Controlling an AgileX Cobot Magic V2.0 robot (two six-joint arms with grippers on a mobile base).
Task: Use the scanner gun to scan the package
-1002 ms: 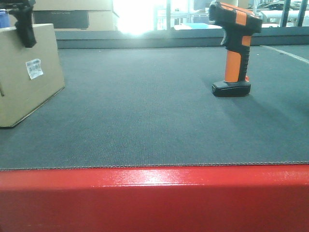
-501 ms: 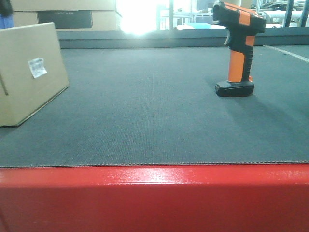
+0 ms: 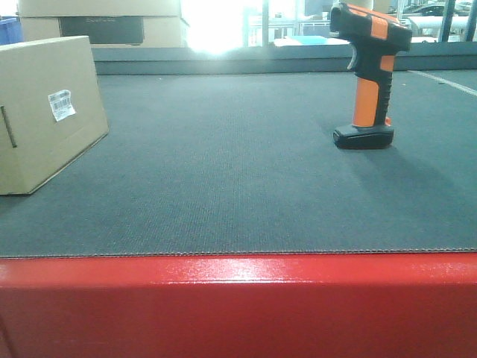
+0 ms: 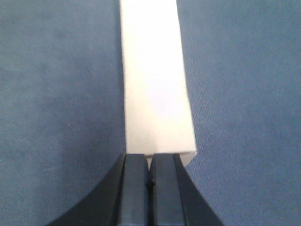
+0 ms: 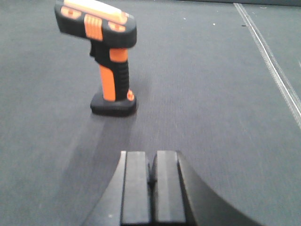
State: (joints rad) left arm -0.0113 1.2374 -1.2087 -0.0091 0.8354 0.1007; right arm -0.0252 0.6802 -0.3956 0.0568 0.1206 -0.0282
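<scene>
On the bench (image 3: 238,186), dark grey mat with a red front edge: package (image 3: 45,112) at far left, standing on a long side, small white label (image 3: 61,104) on the face turned to centre. Scanner gun (image 3: 367,71) well apart at right rear, upright on its flat black foot, untouched. From the left wrist view: left gripper (image 4: 149,181) with pads pressed together, just above the package's narrow top edge, holding nothing. From the right wrist view: right gripper (image 5: 151,181) likewise closed and empty, short of the scanner gun. Larger cardboard boxes (image 3: 100,22) behind.
</scene>
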